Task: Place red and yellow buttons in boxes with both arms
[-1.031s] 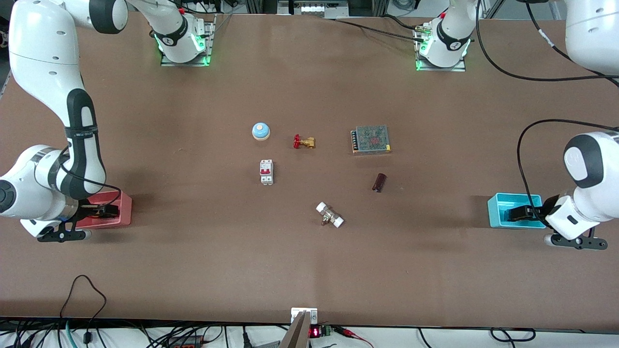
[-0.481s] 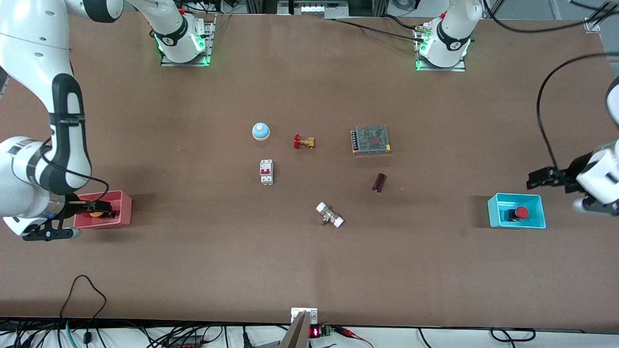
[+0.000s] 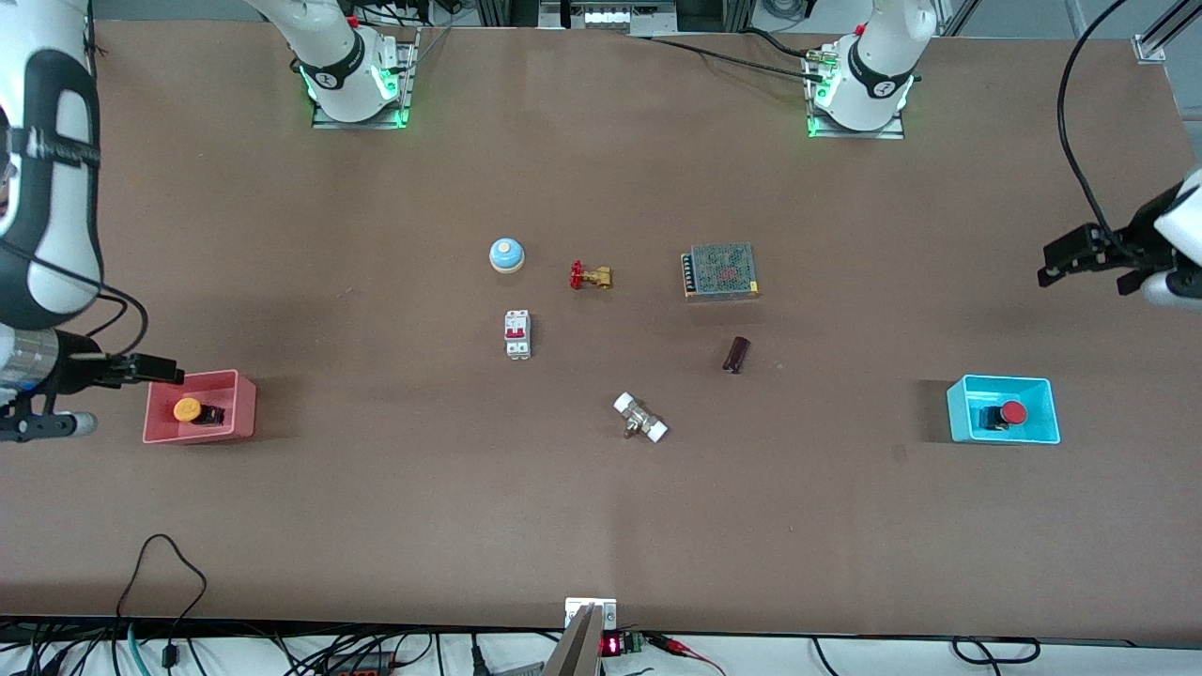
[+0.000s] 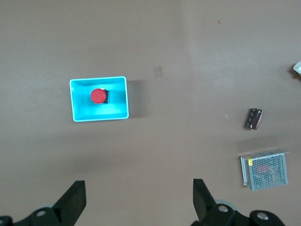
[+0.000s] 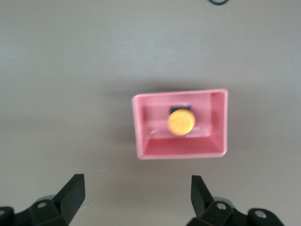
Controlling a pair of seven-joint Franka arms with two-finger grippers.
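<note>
The yellow button [image 3: 188,410] lies in the pink-red box [image 3: 242,406] at the right arm's end of the table; both show in the right wrist view, button [image 5: 180,122] in box [image 5: 220,127]. The red button [image 3: 1011,412] lies in the cyan box [image 3: 958,409] at the left arm's end; the left wrist view shows button [image 4: 98,96] and box [image 4: 118,99]. My right gripper [image 3: 160,370] is open and empty, raised just outside the pink-red box's rim. My left gripper [image 3: 1066,258] is open and empty, high above the table near the cyan box.
Mid-table lie a blue dome bell [image 3: 506,253], a brass valve with red handle [image 3: 590,275], a white circuit breaker [image 3: 517,333], a meshed power supply [image 3: 720,270], a dark cylinder [image 3: 736,354] and a white-capped fitting [image 3: 640,418].
Both grippers have let go of the buttons and risen out of the boxes. The right one drew back from the pink-red box; the left one moved up and away from the cyan box.
</note>
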